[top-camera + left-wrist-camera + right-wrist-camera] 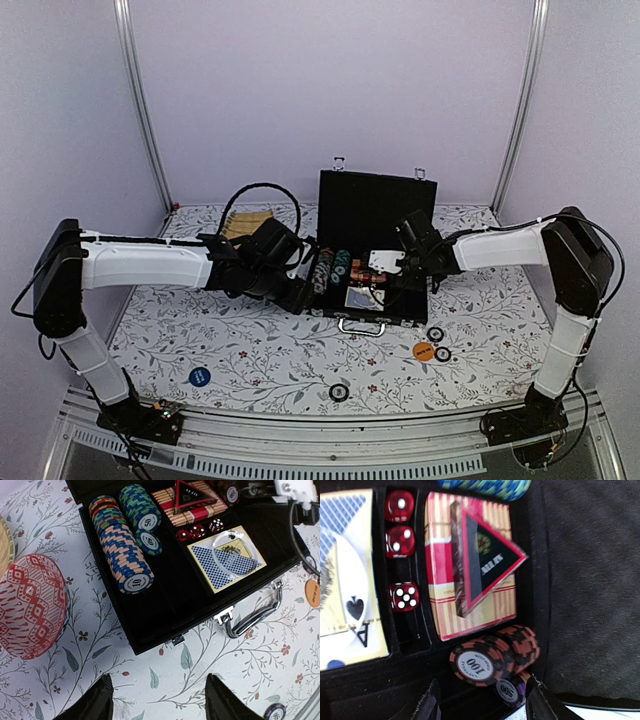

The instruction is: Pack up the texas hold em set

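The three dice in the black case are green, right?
No, the three dice are red, not green; the right wrist view shows them clearly. They do sit in the black case.

In the briefcase [375, 205], the triangle [489, 560] tops a deck [437, 575].

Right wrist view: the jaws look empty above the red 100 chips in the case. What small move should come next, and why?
Probably bring the right gripper to the red 100 chips and close it on them. Its jaws stand open with nothing between them, and those pieces lie in the case, on that arm's side.
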`<state>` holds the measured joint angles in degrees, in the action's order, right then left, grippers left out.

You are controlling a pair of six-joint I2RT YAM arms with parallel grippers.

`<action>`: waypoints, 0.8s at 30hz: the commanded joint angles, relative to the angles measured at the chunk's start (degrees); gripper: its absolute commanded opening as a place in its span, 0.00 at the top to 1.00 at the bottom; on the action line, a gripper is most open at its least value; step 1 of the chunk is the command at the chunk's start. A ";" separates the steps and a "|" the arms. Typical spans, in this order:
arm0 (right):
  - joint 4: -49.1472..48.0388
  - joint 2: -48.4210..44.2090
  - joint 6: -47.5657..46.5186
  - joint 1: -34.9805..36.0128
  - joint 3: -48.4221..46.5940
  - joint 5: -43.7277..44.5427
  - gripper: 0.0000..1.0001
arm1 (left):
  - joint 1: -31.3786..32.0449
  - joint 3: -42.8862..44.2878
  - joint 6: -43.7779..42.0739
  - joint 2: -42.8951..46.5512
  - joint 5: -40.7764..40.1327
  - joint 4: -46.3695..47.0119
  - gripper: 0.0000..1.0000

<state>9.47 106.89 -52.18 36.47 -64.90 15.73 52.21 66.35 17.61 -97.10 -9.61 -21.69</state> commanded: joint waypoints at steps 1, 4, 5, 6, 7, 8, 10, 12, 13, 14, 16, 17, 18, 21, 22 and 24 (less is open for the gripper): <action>7.99 -4.90 1.49 -0.15 -3.78 -5.31 0.39 | -0.57 0.29 -0.47 -0.26 0.04 0.86 0.37; 11.96 -6.06 3.37 -1.23 -5.83 -8.27 0.39 | -0.68 0.11 -0.47 -0.33 0.15 0.93 0.37; 13.03 -6.41 3.97 -1.84 -6.50 -9.56 0.39 | -0.62 -0.02 -0.47 -0.32 0.20 1.09 0.37; 14.08 -6.59 4.91 -2.49 -7.24 -10.97 0.40 | -0.67 -0.07 -0.47 -0.41 0.25 1.24 0.37; 15.27 -6.78 5.98 -3.19 -7.85 -12.53 0.40 | -0.63 -0.09 -0.47 -0.43 0.36 1.29 0.37; 16.36 -6.99 6.55 -3.83 -8.32 -13.83 0.40 | -0.67 -0.08 -0.43 -0.42 0.45 1.30 0.37; 18.31 -7.67 7.88 -5.05 -8.74 -16.19 0.42 | -0.63 -0.04 -0.50 -0.38 0.40 1.30 0.37; 20.53 -9.12 8.91 -6.51 -8.31 -19.66 0.44 | -0.65 -0.07 -0.47 0.00 0.21 1.23 0.37; 21.91 -10.12 9.29 -7.13 -7.92 -21.52 0.45 | -0.65 -0.08 -0.47 0.12 0.08 1.10 0.37; 23.22 -11.13 9.58 -8.04 -7.04 -23.31 0.47 | -0.64 -0.20 -0.47 0.34 -0.04 1.00 0.37; 26.12 -13.34 10.02 -10.01 -5.98 -27.12 0.48 | -0.76 -0.25 -0.47 0.60 -0.28 0.91 0.37; 28.52 -14.36 10.00 -11.01 -5.66 -29.18 0.49 | -0.85 0.01 -0.47 0.60 -0.36 0.68 0.37; 30.98 -15.23 9.43 -11.68 -5.43 -30.78 0.49 | -0.90 0.27 -0.47 0.66 -0.41 0.36 0.37; 39.43 -17.92 4.82 -12.48 -3.05 -35.89 0.48 | -0.92 0.66 -0.55 0.93 -0.77 0.12 0.37; 41.97 -18.96 2.95 -12.46 -1.54 -37.37 0.47 | -0.99 0.75 -0.63 1.01 -0.83 0.15 0.37; 45.05 -20.71 -0.39 -12.47 1.81 -38.49 0.47 | -1.04 0.88 -0.55 1.03 -0.87 0.16 0.37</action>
<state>41.23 89.65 -46.13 23.79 -68.93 -14.39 51.96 66.35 17.58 -97.10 -9.74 -21.74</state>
